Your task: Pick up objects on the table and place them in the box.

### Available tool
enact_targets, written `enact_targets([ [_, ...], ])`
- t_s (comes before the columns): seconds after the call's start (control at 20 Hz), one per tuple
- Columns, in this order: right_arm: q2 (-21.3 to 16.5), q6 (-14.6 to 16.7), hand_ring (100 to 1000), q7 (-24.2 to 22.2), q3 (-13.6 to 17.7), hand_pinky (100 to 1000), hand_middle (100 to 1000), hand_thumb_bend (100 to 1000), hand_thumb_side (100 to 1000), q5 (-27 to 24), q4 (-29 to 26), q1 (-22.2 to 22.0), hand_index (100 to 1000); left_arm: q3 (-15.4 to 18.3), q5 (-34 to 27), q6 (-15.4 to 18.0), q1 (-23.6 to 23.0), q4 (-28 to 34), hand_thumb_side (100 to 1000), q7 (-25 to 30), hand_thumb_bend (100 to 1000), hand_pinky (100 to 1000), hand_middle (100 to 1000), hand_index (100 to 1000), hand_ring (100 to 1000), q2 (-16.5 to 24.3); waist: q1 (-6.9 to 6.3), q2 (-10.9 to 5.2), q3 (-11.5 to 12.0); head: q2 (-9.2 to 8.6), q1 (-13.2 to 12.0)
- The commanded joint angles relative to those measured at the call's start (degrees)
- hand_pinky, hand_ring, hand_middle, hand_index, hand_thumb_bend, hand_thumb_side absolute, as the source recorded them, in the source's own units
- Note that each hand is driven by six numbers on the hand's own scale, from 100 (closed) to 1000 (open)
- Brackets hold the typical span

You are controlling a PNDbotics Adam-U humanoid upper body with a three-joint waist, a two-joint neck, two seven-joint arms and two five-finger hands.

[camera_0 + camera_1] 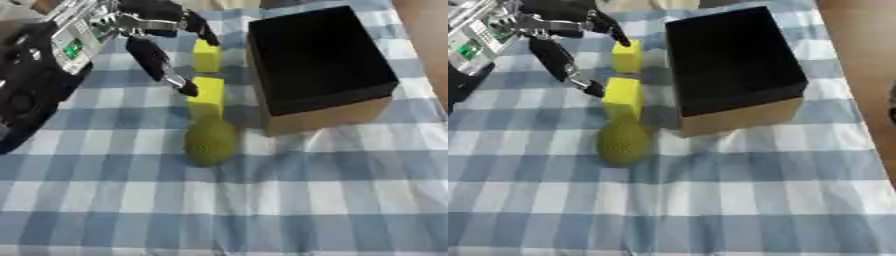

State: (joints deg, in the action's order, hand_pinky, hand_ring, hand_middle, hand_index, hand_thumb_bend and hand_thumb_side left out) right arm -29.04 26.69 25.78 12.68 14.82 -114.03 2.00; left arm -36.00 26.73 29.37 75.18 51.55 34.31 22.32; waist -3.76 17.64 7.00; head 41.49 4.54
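Observation:
Two yellow blocks stand in a row left of the box: the far block [206, 56] and the near block [207, 97]. A bumpy green round fruit [210, 142] lies just in front of the near block. The box [332, 117] has cardboard walls and a black inside, where I see nothing. My left hand [149, 15] comes in from the upper left, open. One long finger [156, 60] points down, its tip at the near block's left edge. Another finger [199, 27] reaches over the far block's top. Neither block is enclosed.
A blue and white checked cloth [262, 200] covers the table. My left forearm with its silver and black parts [44, 65] fills the upper left corner. A brown floor strip [859, 50] runs along the right, with a dark shape [892, 107] at the edge.

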Motion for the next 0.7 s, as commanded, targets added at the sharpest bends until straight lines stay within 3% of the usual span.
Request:
enact_targets([
  [0.05,-1.0,-0.1,988,-0.1,0.5,891,457,100,470,-0.4,-0.6,0.2,869,0.9,1.3,17.4,0.8,-0.4,645,17.7,627,949,821,914,890,0.1,-0.28,-1.94,-0.1,-0.15,-0.4],
  [0.3,-0.7,-0.3,992,-0.2,0.5,891,456,100,470,-0.4,-0.6,0.1,869,0.9,3.4,18.0,0.5,-1.7,551,17.7,585,958,831,923,899,-0.6,-0.33,-1.87,-0.2,0.26,-0.9],
  [0.7,-0.4,-0.5,996,-0.5,0.4,891,454,100,470,-0.5,-0.6,0.2,869,1.5,7.4,18.4,0.2,-3.2,525,17.7,611,967,838,929,909,-1.8,-0.36,-1.68,-0.3,1.06,-1.6],
])
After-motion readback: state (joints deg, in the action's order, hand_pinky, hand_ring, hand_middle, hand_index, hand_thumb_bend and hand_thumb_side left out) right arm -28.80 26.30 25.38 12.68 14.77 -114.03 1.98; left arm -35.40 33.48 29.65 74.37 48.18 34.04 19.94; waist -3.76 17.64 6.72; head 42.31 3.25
